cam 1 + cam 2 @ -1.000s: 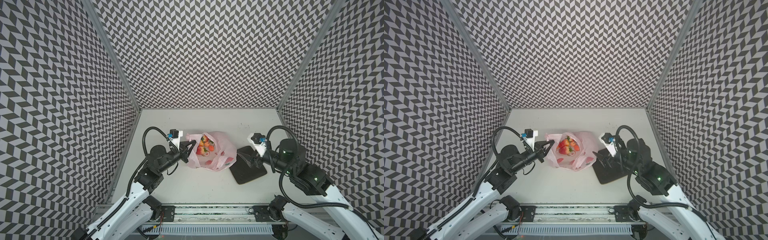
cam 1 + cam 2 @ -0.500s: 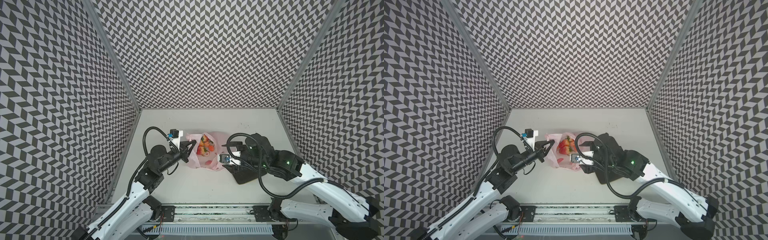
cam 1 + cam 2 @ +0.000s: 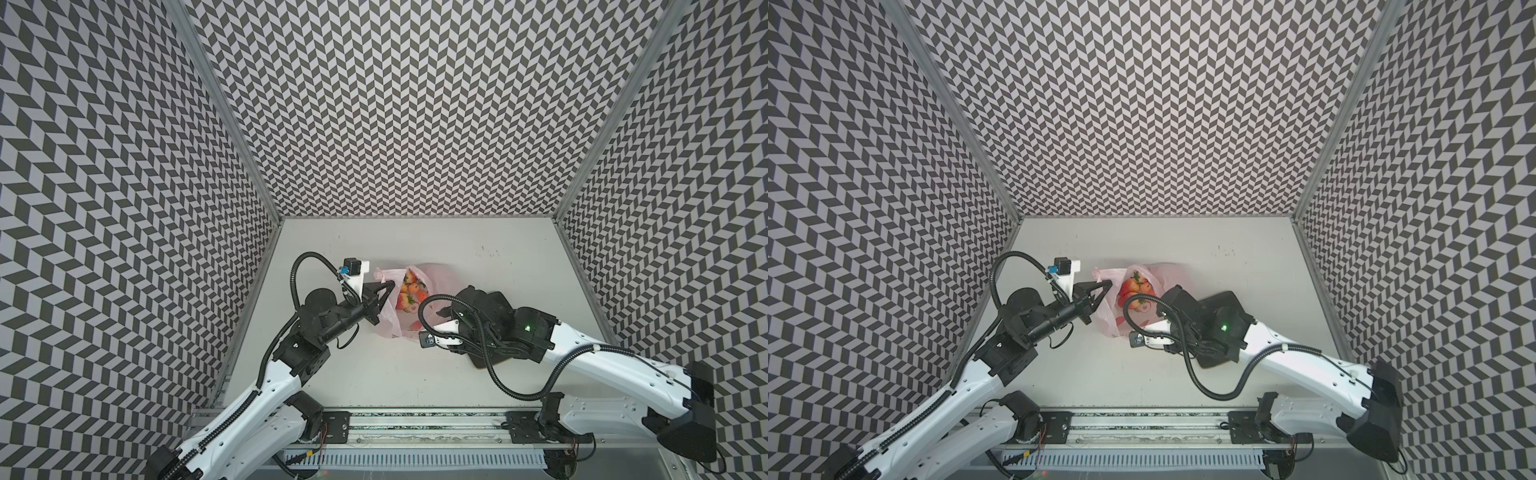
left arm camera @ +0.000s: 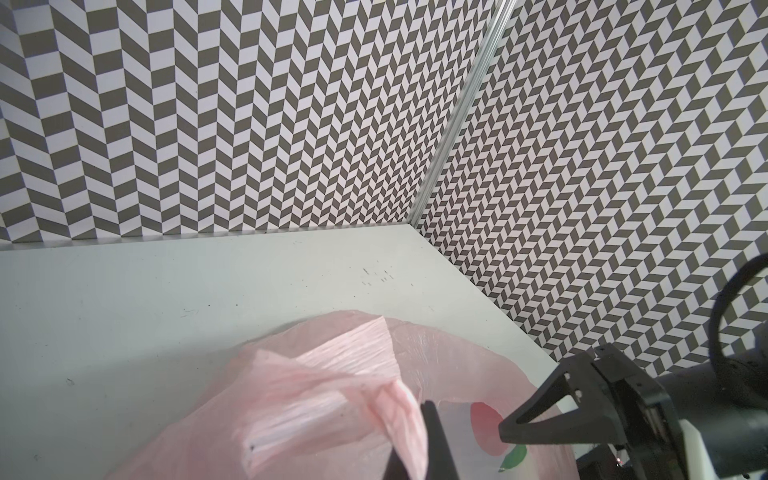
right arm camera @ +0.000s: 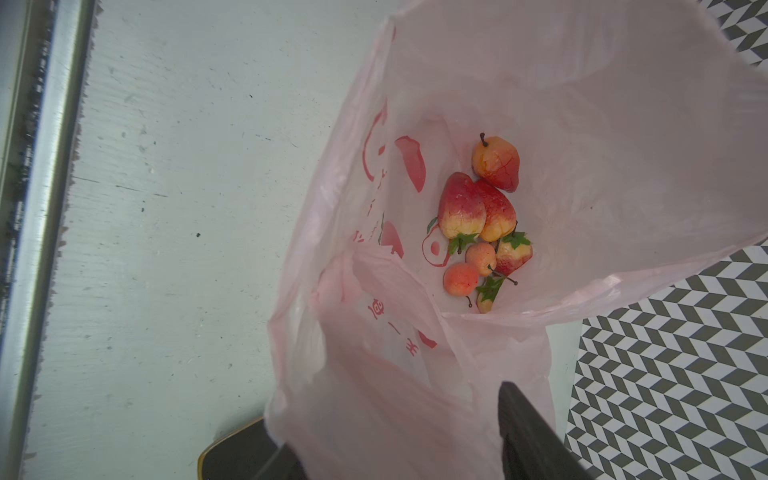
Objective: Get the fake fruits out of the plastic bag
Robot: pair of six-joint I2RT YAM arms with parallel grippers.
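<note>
The pale-pink plastic bag (image 3: 440, 277) sat on the grey table (image 3: 415, 241) between the two arms. Its mouth was lifted and gaping toward the cameras in both top views. The fake fruits (image 5: 478, 216) lay heaped together at the bottom of the bag, all of them inside it. The right wrist view showed red-and-yellow pieces touching one another. Beside them were two small orange balls (image 5: 460, 279) and a strawberry (image 5: 514, 254) with a green leafy cap.

The left gripper (image 3: 388, 288) had its jaws closed tight on a bunched fold of the bag's rim, on the left arm's side. It held that edge up off the table. In the left wrist view the pink film was pinched between the two dark fingers (image 4: 436, 440).

The right gripper (image 5: 395, 415) hung over the opposite side of the bag's mouth, pointing down into it. Its jaws stood apart, with a loose fold of the bag's near rim lying between them. Nothing showed them pressing on the film, and no fruit was between them. One finger showed plainly, while the other was mostly hidden behind the pink plastic.

A dark board (image 3: 1225, 299) with rounded corners lay flat on the table just beside the bag. It was largely covered by the right arm. Chevron-patterned walls (image 3: 415, 104) enclosed the table on three sides.
</note>
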